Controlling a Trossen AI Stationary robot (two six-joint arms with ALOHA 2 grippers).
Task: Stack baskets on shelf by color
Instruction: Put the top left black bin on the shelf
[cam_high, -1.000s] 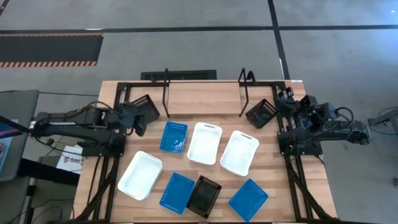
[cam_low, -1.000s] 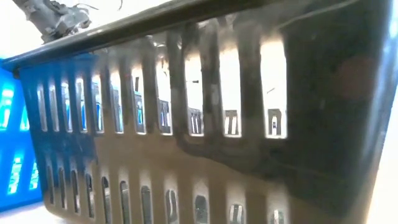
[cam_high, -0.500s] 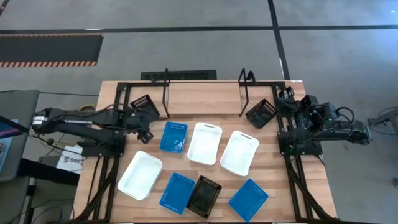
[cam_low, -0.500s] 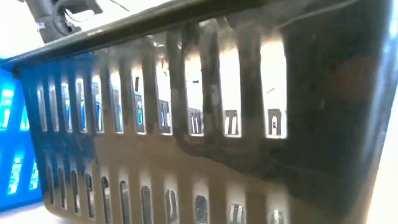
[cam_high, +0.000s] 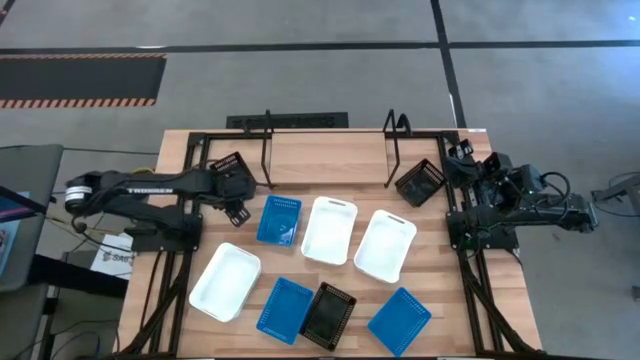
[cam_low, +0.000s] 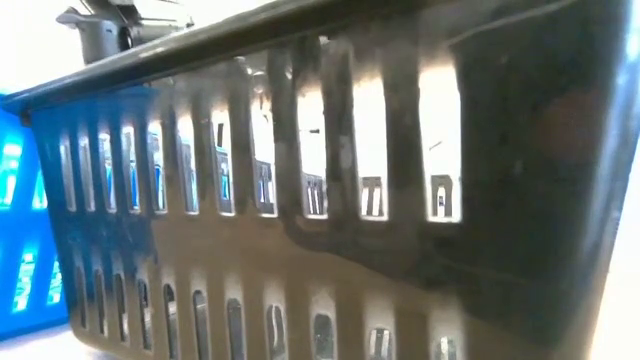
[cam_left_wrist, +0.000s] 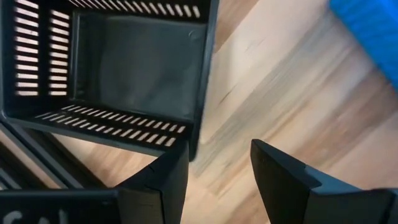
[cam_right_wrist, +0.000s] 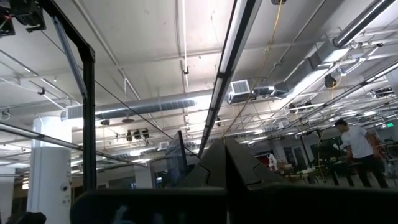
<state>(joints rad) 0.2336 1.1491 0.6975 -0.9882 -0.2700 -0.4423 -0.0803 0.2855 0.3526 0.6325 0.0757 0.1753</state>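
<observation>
Hovering released, the left fingers (cam_left_wrist: 214, 177) sit just off the black basket (cam_left_wrist: 112, 68), which lies on the counter (cam_left_wrist: 298, 99); the right fingers (cam_right_wrist: 225, 163) are clenched, empty.

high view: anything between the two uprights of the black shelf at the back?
Nothing: bare wood tabletop between the shelf's uprights, seen in the high view.

**Surroundings Beyond the Work**

Wooden table (cam_high: 330, 150) of pale planks, set on a grey concrete floor (cam_high: 300, 25) crossed by dark lines. Hazard-striped strip (cam_high: 80, 80) lay on the floor beyond the table's far left corner. Overhead, through the right wrist view: white ceiling with ducts (cam_right_wrist: 124, 109), a long light fixture (cam_right_wrist: 233, 43), and a person (cam_right_wrist: 357, 146) in a white shirt standing far off.
</observation>
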